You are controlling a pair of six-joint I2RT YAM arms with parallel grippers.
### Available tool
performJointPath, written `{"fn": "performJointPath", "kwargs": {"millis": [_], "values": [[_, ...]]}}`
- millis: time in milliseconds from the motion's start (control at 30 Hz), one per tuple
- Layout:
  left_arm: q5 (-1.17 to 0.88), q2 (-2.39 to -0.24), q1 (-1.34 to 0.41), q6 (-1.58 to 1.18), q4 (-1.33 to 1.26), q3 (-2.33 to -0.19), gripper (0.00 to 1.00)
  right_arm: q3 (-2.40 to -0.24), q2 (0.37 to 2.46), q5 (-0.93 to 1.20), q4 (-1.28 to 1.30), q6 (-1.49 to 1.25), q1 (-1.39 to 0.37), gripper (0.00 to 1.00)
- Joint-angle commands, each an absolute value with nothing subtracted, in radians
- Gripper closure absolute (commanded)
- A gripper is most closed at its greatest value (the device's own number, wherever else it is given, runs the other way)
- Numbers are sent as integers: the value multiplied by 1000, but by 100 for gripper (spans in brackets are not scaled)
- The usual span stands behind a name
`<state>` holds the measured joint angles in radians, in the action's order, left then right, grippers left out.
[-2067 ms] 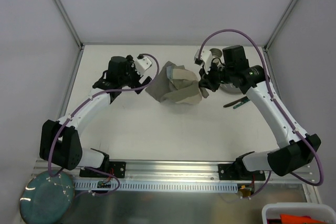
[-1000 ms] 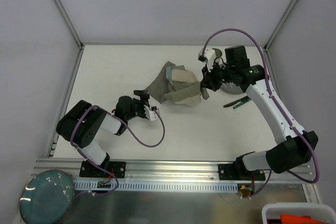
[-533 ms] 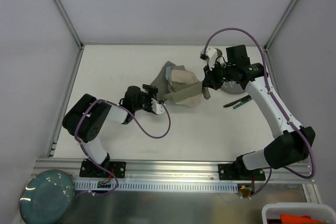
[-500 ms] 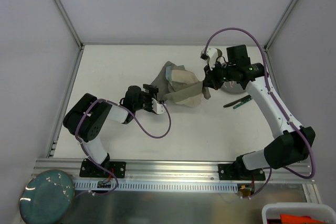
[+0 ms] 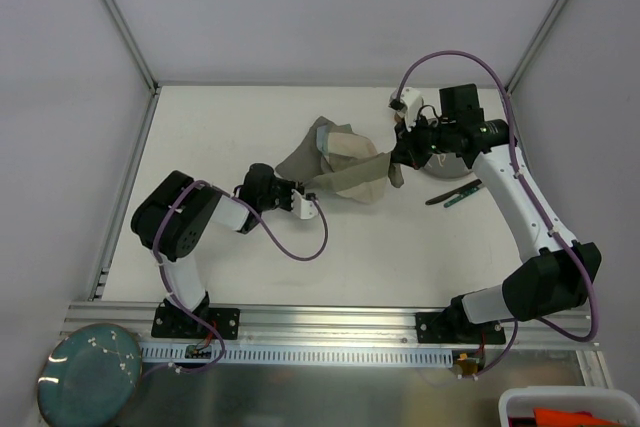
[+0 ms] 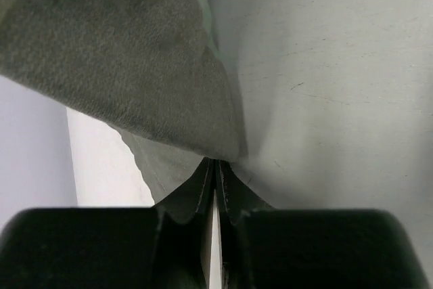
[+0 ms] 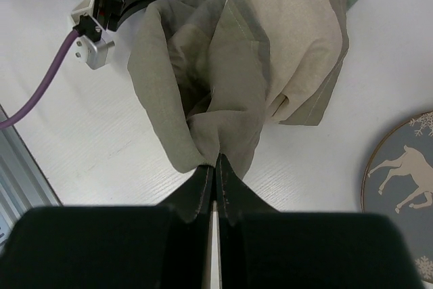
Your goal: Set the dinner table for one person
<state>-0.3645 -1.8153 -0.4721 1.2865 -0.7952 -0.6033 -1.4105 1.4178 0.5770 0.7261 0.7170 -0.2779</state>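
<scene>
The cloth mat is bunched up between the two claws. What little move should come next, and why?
Probably draw the two arms apart, sideways and low, to spread it out. The left gripper is shut on the left edge of the cloth mat, the right gripper is shut on its right end, and the mat lies crumpled in folds on the dinner table between them.

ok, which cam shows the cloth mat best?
Right wrist: the cloth mat is large in the upper middle of the frame, folds and patches clear. Top external shows it whole but small; left wrist shows only one pinched corner.
</scene>
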Motion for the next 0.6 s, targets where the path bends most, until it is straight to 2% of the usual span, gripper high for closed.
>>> {"fn": "performJointPath", "kwargs": {"millis": [0,300,567], "values": [[-385,-1825,-476,1270,-755,-624,100,-1442,1397,609,718,703,-267,100],[-342,-1714,-462,1200,-664,-653,100,-1410,1413,618,695,703,-252,100],[-290,-1398,-403,1131,-379,-745,100,-1497,1451,655,689,693,-212,100]]}}
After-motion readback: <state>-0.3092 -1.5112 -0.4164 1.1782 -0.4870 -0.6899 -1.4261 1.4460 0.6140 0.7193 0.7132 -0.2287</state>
